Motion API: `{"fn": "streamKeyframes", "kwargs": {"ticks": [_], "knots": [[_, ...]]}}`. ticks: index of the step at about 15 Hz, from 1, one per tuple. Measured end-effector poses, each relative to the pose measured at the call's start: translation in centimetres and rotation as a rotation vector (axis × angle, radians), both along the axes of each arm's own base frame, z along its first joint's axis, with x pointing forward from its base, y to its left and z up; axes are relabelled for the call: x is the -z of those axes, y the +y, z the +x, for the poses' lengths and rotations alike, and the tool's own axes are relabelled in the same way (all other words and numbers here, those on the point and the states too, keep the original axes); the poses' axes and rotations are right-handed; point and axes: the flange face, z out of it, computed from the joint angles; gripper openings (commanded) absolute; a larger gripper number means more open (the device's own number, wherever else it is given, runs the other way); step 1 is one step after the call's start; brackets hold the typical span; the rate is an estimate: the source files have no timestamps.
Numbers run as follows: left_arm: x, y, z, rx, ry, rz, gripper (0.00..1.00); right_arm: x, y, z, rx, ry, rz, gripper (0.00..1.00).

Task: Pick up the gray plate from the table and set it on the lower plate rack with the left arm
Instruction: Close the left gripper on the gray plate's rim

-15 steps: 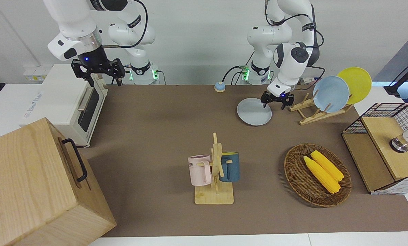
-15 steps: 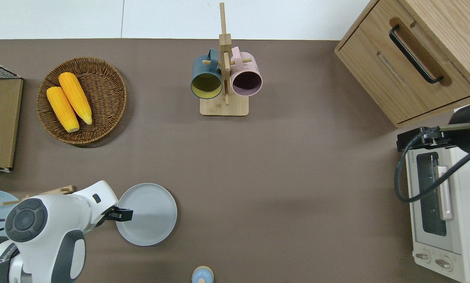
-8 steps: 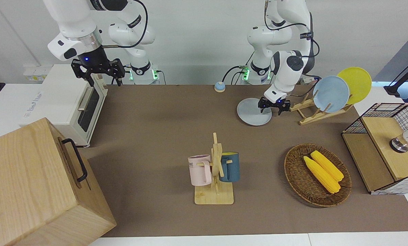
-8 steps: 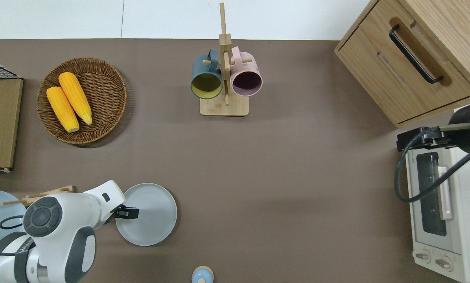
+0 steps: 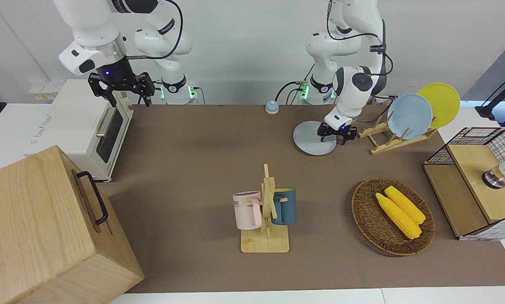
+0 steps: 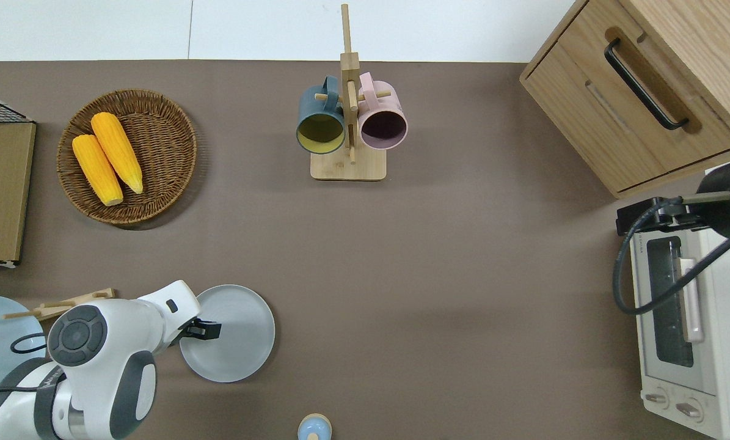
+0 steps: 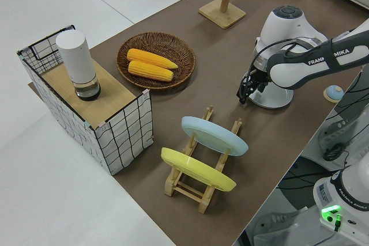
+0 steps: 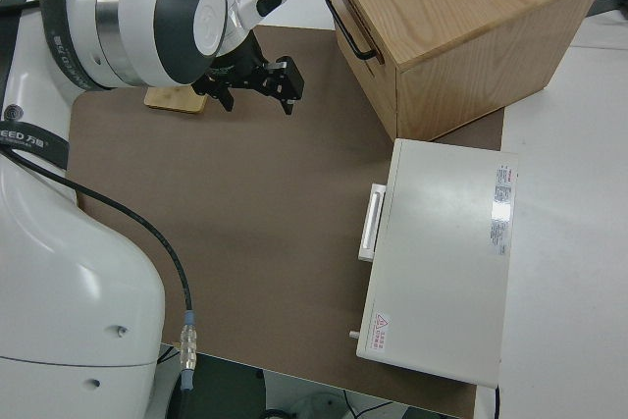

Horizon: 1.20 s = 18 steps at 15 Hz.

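The gray plate (image 5: pixel 314 138) lies flat on the table (image 5: pixel 193 169), just beside the lower plate rack (image 5: pixel 383 137), which holds a light blue plate (image 5: pixel 409 116) and a yellow plate (image 5: pixel 440 103). The left gripper (image 5: pixel 336 136) is down at the plate's rim on the rack side, fingers spread; the right arm is parked

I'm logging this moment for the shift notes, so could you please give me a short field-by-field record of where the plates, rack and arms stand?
gray plate: flat on the table, beside the plate rack
left tool: low at the plate's rim on the rack side, fingers open
plate rack: holds light blue plate and yellow plate; lower slots free
right arm: parked
grasp: not yet made
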Motion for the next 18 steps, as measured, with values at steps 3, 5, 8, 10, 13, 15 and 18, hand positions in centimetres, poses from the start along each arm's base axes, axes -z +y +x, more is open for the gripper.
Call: {"fn": "streamKeyframes", "kwargs": {"ticks": [3,5,8,10,13,15,18], "knots": [[0.14,-0.02,-0.03,0.000,0.001,0.000,0.25,0.00,0.00,0.00,0.000,0.000,0.000,0.983],[-0.02,-0.10,0.05,0.002,-0.005,-0.001,0.01,0.00,0.00,0.00,0.000,0.000,0.000,0.983],[-0.25,0.01,0.10,-0.001,-0.011,-0.001,0.00,0.00,0.00,0.00,0.000,0.000,0.000,0.983],[-0.44,-0.03,0.08,0.001,-0.013,0.000,0.00,0.00,0.00,0.00,0.000,0.000,0.000,0.983],[-0.48,-0.04,0.05,0.001,-0.014,0.000,0.00,0.00,0.00,0.00,0.000,0.000,0.000,0.983],[-0.48,-0.04,0.05,0.001,-0.014,0.000,0.00,0.00,0.00,0.00,0.000,0.000,0.000,0.983],[-0.53,-0.04,0.05,0.001,-0.014,0.000,0.00,0.00,0.00,0.00,0.000,0.000,0.000,0.983]]}}
